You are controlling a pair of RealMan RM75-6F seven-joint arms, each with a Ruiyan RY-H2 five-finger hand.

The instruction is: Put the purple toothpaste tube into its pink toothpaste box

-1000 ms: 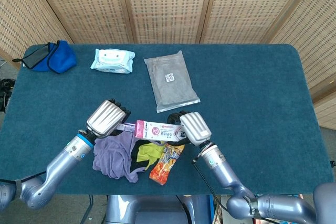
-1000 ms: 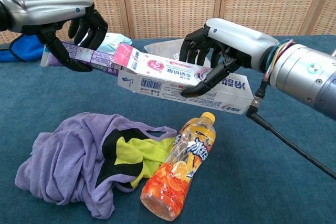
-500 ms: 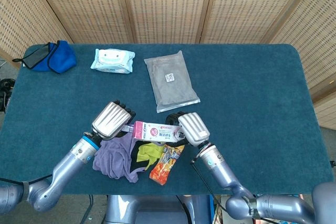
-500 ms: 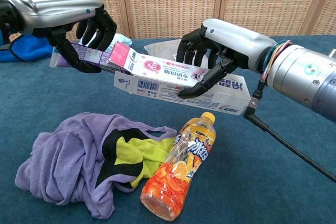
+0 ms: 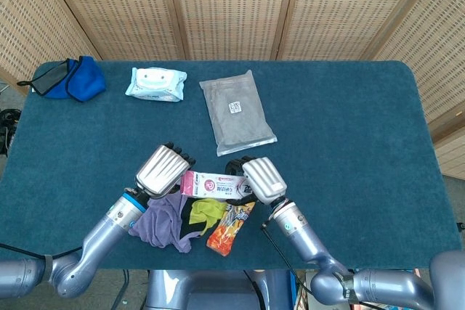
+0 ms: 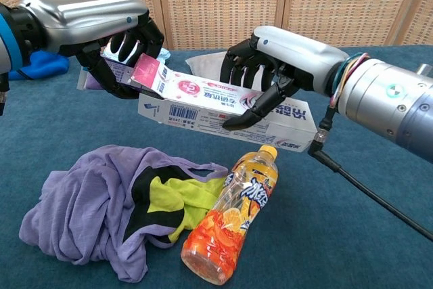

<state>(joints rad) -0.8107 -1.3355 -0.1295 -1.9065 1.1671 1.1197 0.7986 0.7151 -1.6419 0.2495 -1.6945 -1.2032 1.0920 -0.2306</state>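
From the head view, the pink toothpaste box (image 5: 216,185) is being held lengthwise above the teal tabletop (image 5: 349,128), a long cardboard carton with white and pink faces. The left robot hand (image 5: 161,170) is covering the box's left end, so the purple toothpaste tube is lying hidden beneath its ribbed silver back. The right robot hand (image 5: 259,178) is gripping the box's right part. One of each is lying on the felt-like surface: a grey flat pouch (image 5: 237,112), a wet-wipes pack (image 5: 155,83), a blue cloth bag (image 5: 69,78), a crumpled purple garment (image 5: 161,218) and an orange drink bottle (image 5: 231,226).

From the chest view, the purple toothpaste tube (image 6: 120,72) is showing as a flattened lilac end, pinched between the left robot hand's (image 6: 101,32) dark fingers (image 6: 101,74), its front going in at the box's (image 6: 223,103) open pink flap. The right robot hand (image 6: 270,59) is clasping the carton from above, thumb pressing its printed side with the barcode. The garment (image 6: 108,211), soft and wrinkled with a yellow-green lining, is touching the clear plastic bottle (image 6: 230,225), which is lying on its side.
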